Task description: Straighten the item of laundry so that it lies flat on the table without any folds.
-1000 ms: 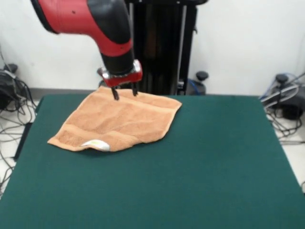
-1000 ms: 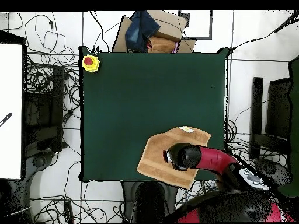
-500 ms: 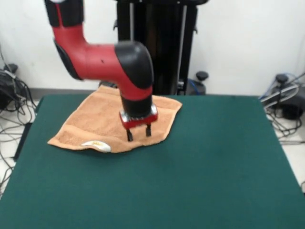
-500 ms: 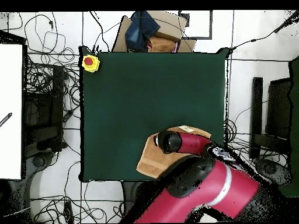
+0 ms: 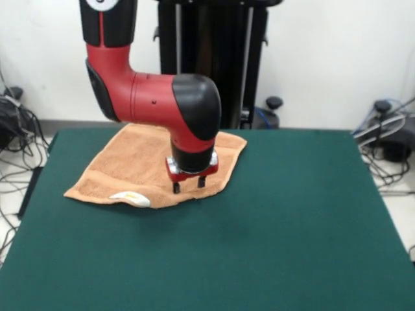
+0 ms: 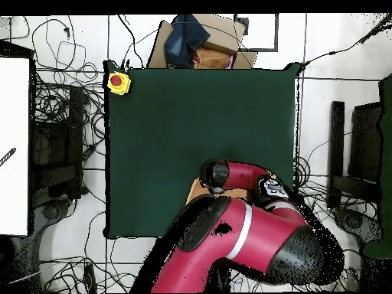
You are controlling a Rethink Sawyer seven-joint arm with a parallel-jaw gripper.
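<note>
The towel (image 5: 139, 162) lies on the far left part of the table (image 5: 292, 220) as the front view shows it, close to the far edge. It is spread for the most part but not flat: its near edge looks turned under or doubled, with a white label (image 5: 130, 196) showing at that near left fold, and the outline is skewed rather than square. Woven bands run near the near and far edges.

I judge the cloth soft, light and limp terry. It should drape and drag rather than slide as one piece, and the felt-like table cover will likely grip it. A pinch on a corner or on the doubled near edge looks the best hold; a grasp at mid-cloth would only bunch it.

No writing on the label is legible to me.

The hand (image 5: 189, 185) hangs low over the towel's near right edge, its two dark fingertips apart with nothing between them. I cannot tell whether they touch the cloth. In the overhead view the arm (image 6: 237, 245) covers most of the towel.
</note>
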